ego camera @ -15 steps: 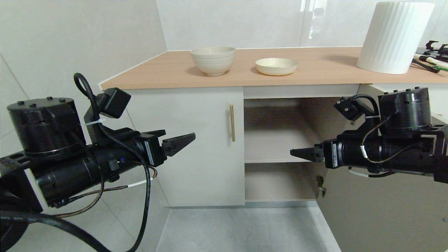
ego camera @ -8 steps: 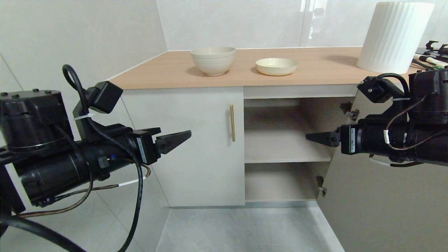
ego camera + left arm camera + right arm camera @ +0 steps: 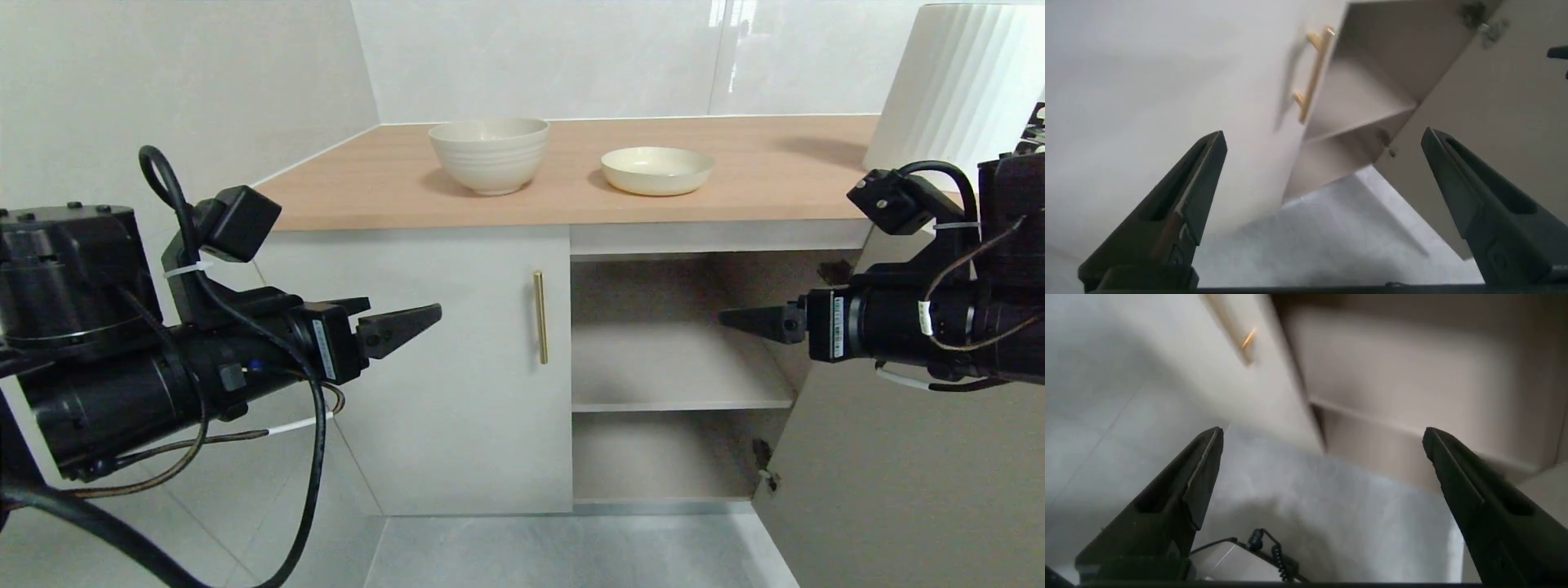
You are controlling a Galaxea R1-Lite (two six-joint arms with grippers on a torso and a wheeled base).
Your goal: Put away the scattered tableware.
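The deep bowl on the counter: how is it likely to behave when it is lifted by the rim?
The bowl looks rigid and glazed, so probably slippery and breakable. Its narrow foot under a wide rim suggests it may tip if pushed high.

Bowl recorded cream, faintly banded; dish pale yellow; countertop wood-grained; handle, right of black left gripper, brass.

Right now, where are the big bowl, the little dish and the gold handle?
big bowl [image 3: 488, 159], head view, on its ribbed outer wall.
little dish [image 3: 657, 169], head view, on its inside middle.
gold handle [image 3: 540, 317], head view, on the middle of the bar.
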